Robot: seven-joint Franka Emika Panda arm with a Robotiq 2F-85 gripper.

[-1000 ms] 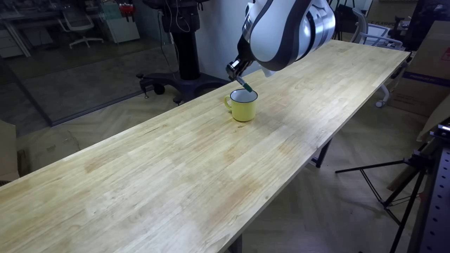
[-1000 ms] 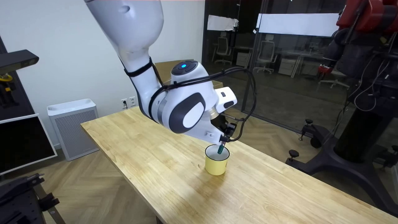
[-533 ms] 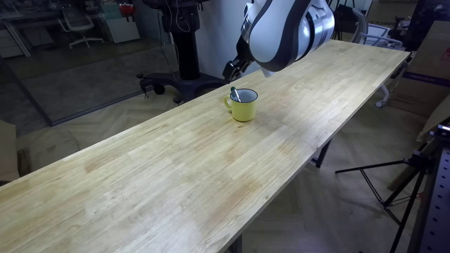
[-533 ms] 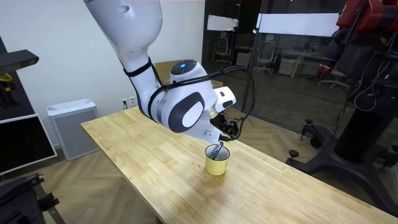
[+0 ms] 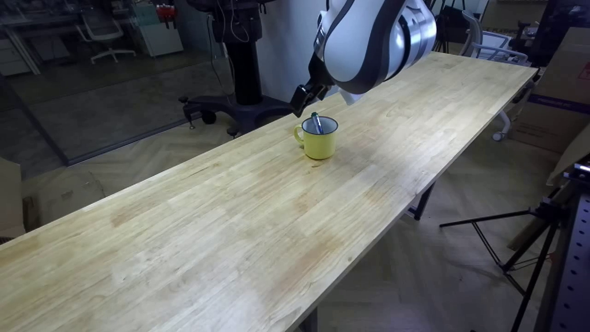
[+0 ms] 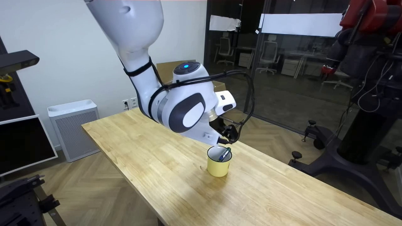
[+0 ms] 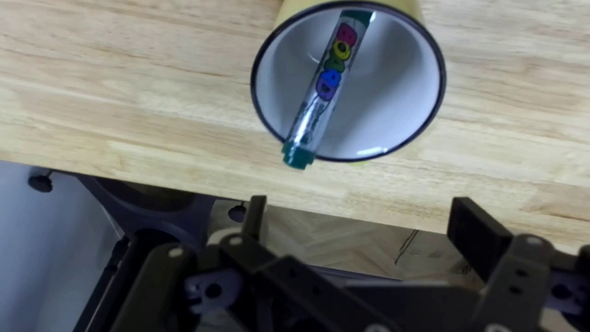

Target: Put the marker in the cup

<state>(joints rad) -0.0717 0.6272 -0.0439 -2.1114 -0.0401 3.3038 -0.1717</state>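
Wooden table (image 5: 207, 230) here, yellow cup (image 5: 319, 146) sitting on it, marker (image 7: 327, 87) leaning inside with its green end poking past the rim. Gripper (image 7: 362, 219) has its jaws spread wide, nothing between them. Looks basically done; only backing off remains, I'd guess.

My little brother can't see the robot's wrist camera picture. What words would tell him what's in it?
A marker with green ends and colorful letters leans inside a yellow cup, with one end sticking out. Below it in the picture, the black claw is spread open and holds nothing. The cup sits on a wooden table.
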